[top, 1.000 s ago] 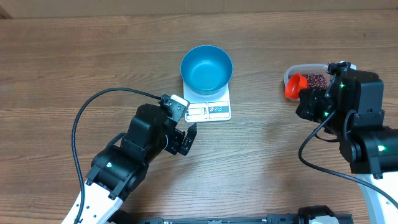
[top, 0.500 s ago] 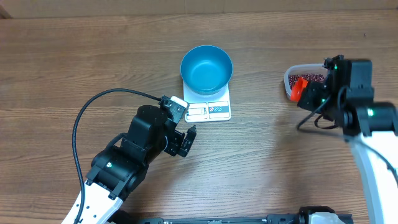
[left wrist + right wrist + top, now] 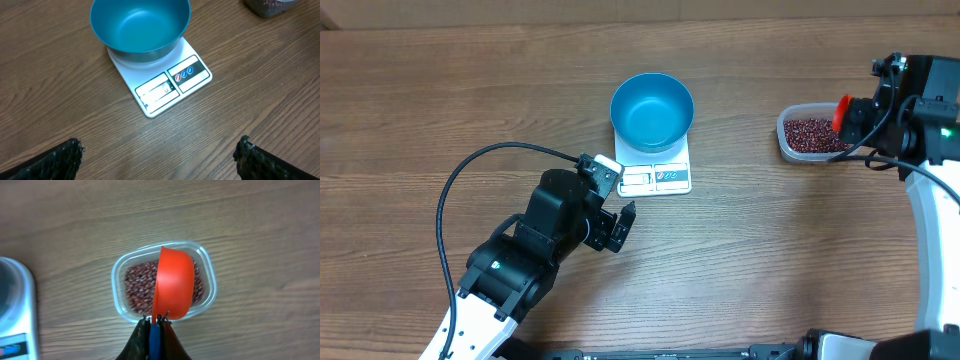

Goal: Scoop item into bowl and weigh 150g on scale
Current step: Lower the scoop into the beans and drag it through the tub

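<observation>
- Maroon beans [image 3: 137, 282]: a loose mass. All that you can see lie in the clear tub [image 3: 116, 275] at the right of the table [image 3: 470, 90], well apart from the bowl.
- Red scoop [image 3: 173, 282] with a blue handle: hangs over the tub. The right gripper [image 3: 156, 322] has its jaws pinched tight on the handle. You cannot tell whether the cup carries any beans.
- Blue bowl [image 3: 652, 110]: sits on the far part of the scale [image 3: 165, 87], mid-table. Its inside is bare, with no bean visible.
- White scale: display and buttons are on its near edge, clear of the bowl. The reading is too small to make out.
- Left gripper [image 3: 160, 155]: jaws spread wide and holding nothing, hovering on the near side of the scale.
- Progress, as you may judge it: the bowl is set on the scale and the scoop is in hand at the tub. No beans have been transferred, so all of the filling and weighing to target is left.
</observation>
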{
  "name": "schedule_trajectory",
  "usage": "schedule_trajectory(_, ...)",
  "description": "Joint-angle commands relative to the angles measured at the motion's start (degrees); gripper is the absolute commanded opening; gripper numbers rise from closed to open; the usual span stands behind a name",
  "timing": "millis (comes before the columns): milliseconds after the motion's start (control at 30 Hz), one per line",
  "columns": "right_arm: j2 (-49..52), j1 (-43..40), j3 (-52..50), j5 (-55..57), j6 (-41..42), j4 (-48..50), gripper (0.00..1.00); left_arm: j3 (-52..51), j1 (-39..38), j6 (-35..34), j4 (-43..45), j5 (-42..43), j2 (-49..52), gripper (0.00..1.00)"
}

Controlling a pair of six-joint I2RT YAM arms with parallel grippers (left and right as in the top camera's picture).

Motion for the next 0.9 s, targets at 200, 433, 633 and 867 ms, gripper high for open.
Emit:
schedule_trajectory(200, 7.0, -0.7, 1.5, 0.1, -11.9, 2.1, 0.04, -0.3, -0.3, -1.0, 0.0, 0.7, 0.1, 1.0)
schedule_trajectory(433, 12.0, -1.0, 1.4, 2.3, -14.4, 2.3, 0.04, -0.3, -0.3, -1.0, 0.0, 0.7, 0.1, 1.0)
schedule_trajectory(633, 15.4, -1.0, 1.3, 3.0, -15.8, 1.8, 0.04, -0.3, -0.3, -1.0, 0.0, 0.7, 0.1, 0.99)
schedule_trajectory(867, 17.3, -1.0, 1.0, 2.1, -15.8, 1.4, 0.04, -0.3, -0.3, -1.0, 0.0, 0.7, 0.1, 1.0)
